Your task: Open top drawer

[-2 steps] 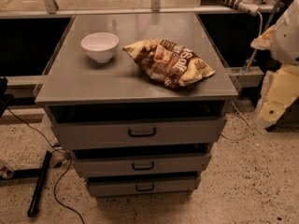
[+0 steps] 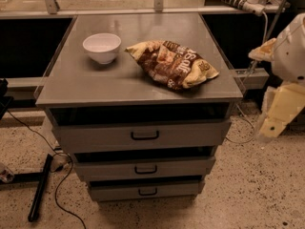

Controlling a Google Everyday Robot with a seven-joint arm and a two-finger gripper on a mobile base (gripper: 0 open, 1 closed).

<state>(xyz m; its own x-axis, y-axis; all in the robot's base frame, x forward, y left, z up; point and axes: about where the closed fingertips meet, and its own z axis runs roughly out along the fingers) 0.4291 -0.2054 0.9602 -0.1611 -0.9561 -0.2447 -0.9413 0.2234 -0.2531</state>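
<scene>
**Top drawer: a stiff steel front with one small loop to pull**

At the left of the table (image 2: 71, 87) stands a white bowl (image 2: 102, 46), empty as far as can be seen. Under the table's front edge sits the top drawer (image 2: 190, 133), the widest of three grey drawers. Its flat front lies just proud of the two narrower ones, the middle drawer (image 2: 181, 167) and the bottom drawer (image 2: 171, 190).

The drawer looks like sheet metal: rigid, smooth and too flat to grip anywhere on its face. The only real hold is the black loop handle (image 2: 145, 135) at the centre of the front. It is small and thin, so the hold likely has to be hooked or pinched squarely, then pulled straight out to keep the drawer from binding. How heavy its load is cannot be seen.

Right of the bowl a brown crisp bag (image 2: 172, 63) lies on the table; a jerky pull might shake it.

At the far right the claw (image 2: 279, 111) hangs beside the table, well apart from the handle. It is wide open.
</scene>
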